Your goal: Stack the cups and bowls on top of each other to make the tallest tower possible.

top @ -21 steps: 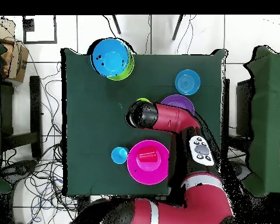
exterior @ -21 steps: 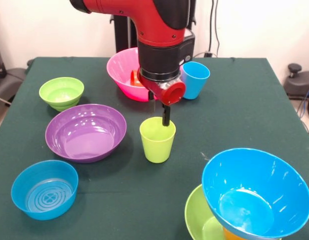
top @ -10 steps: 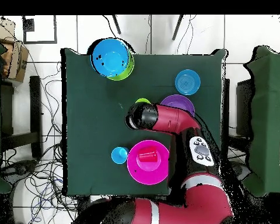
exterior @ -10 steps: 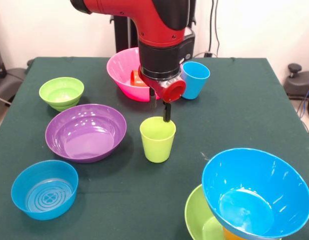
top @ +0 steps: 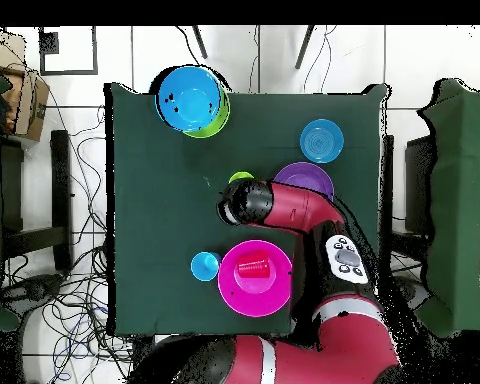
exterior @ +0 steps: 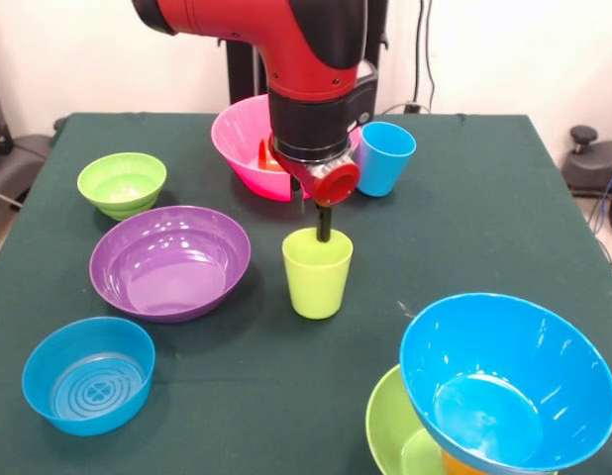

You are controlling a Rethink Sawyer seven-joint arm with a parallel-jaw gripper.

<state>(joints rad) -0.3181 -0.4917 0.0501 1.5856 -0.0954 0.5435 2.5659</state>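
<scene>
At mid-worktop [exterior: 504,198] the claw [exterior: 323,226] reaches down to the lime cup [exterior: 317,274], one finger dipping inside its rim at the back (it is not pinching the wall). The tower [exterior: 499,396] stands at the near right corner, blue bowl [exterior: 504,376] uppermost. The red cup [top: 252,267] lies in the pink bowl [exterior: 237,139].

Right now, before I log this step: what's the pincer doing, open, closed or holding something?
Pincer: at the lime green cup's far rim, one finger dipping inside; it is open.
</scene>
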